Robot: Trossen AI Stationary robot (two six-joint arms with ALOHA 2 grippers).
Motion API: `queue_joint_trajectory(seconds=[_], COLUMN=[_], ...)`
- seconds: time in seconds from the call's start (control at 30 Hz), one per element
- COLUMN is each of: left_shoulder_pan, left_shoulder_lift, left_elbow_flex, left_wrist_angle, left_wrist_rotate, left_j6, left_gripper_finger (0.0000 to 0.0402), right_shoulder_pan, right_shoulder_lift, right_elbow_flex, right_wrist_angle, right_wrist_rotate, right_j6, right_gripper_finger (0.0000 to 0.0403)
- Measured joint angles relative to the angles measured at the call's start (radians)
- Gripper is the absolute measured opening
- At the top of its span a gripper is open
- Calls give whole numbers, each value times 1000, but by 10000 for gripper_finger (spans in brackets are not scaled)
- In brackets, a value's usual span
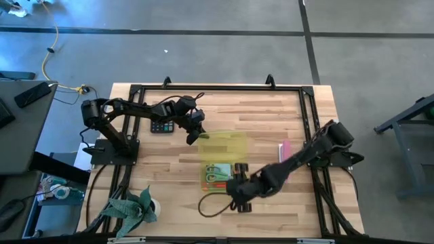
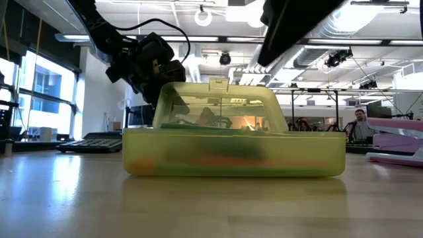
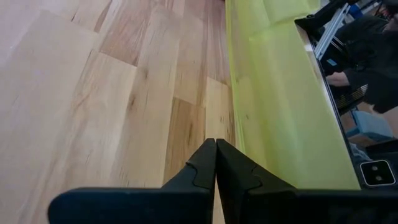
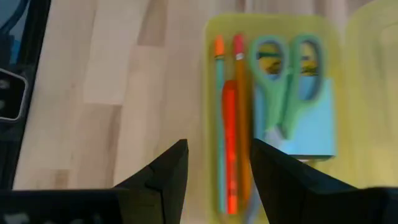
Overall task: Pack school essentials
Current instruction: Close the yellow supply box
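While the left gripper (image 1: 194, 137), fingers pressed together, sits at the raised lid's edge, the right gripper (image 1: 239, 198) hovers spread and empty beside the plastic case (image 1: 222, 161); green-handled scissors (image 4: 286, 78), sticky-note pad (image 4: 308, 127), orange pens (image 4: 233, 118) lie inside.

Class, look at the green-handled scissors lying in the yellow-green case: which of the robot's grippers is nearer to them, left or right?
Right. The right gripper hangs open just beside the green-handled scissors, at the near end of the case. The left gripper is shut at the case's far corner, well away from them.
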Motion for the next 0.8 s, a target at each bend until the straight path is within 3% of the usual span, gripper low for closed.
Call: queue_joint_trajectory(seconds=[0.37,0.8], left_shoulder_pan=[0,0], left_shoulder_lift=[0,0], left_elbow_flex=[0,0], left_wrist_angle=[1,3], left_wrist_rotate=[0,-1], left_j6=[0,-8], left_gripper_finger=[0,0], right_shoulder_pan=[68,44], right_shoulder_lift=[145,230], right_elbow_flex=[0,0], right_wrist_angle=[174,246], right_wrist_rotate=[-5,18], right_j6=[60,110], right_gripper_finger=[163,163])
